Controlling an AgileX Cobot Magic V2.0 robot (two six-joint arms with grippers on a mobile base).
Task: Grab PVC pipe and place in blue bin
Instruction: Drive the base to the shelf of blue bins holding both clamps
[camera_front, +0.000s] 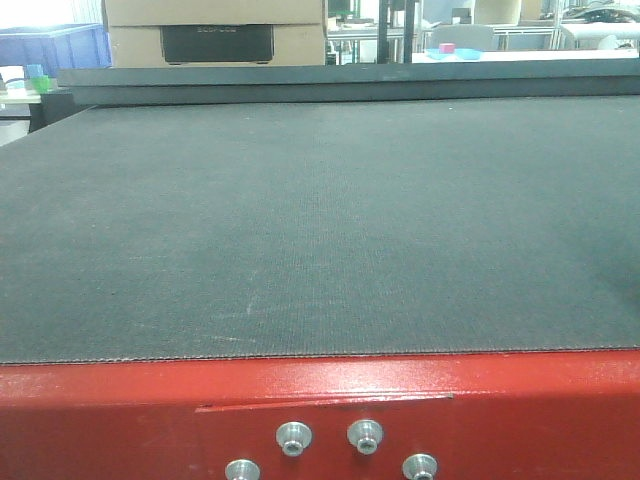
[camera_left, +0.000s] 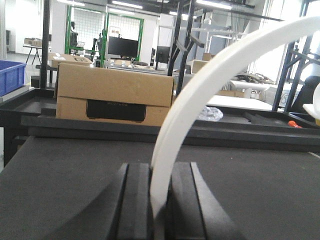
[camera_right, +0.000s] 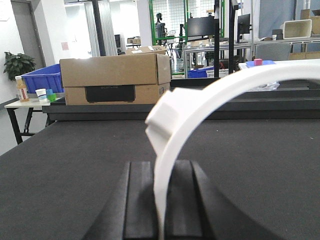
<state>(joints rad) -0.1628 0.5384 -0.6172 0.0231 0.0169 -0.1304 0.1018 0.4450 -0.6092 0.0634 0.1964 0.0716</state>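
Desk (camera_front: 320, 230) fills the front view, dark mat, neither arm in frame; blue bin (camera_front: 55, 45) stands beyond the far left corner, near a cardboard box (camera_front: 215, 20). Left wrist view: left end effector (camera_left: 161, 200) pinched tight on the PVC pipe (camera_left: 200, 95), held clear above the desk. Best to hold a firm pinch, travel level toward the bin and release low inside it. Right wrist view: right end effector (camera_right: 161, 200) likewise clamped on a second white arc (camera_right: 215, 90), apparently a separate piece. Matte white, C-curved, squared tab (camera_right: 162, 120) just above the grip.
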